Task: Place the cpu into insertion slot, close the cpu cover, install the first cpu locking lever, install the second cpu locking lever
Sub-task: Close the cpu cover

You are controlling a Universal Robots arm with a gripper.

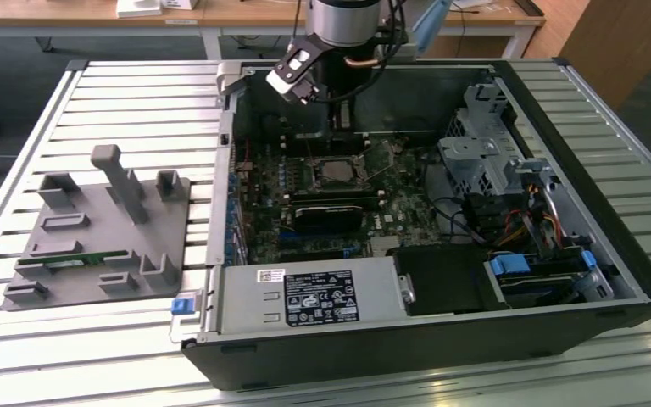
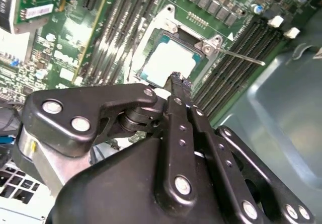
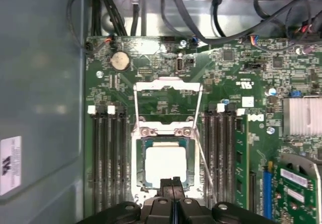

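Note:
The cpu (image 3: 163,162) lies flat in the insertion slot (image 3: 138,171), pale top up; it is also seen as cpu (image 2: 168,60) in the second wrist view. The cpu cover (image 3: 167,86) is swung open, away from the socket, with the green board showing through its cut-out. A thin locking lever (image 3: 205,166) stands off along one side of the socket, also seen as lever (image 2: 242,58). My gripper (image 3: 172,182) is shut with nothing between its fingers, tips at the socket's edge just above the chip. In the exterior view the gripper (image 1: 342,108) hangs over the socket (image 1: 335,172).
The open computer case (image 1: 597,280) rests on a slatted metal table. Long memory slots (image 3: 108,153) flank the socket. A black card (image 1: 328,214), a drive cage (image 1: 478,161) and a power supply (image 1: 308,297) crowd the case. A grey fixture (image 1: 99,237) stands at the exterior view's left.

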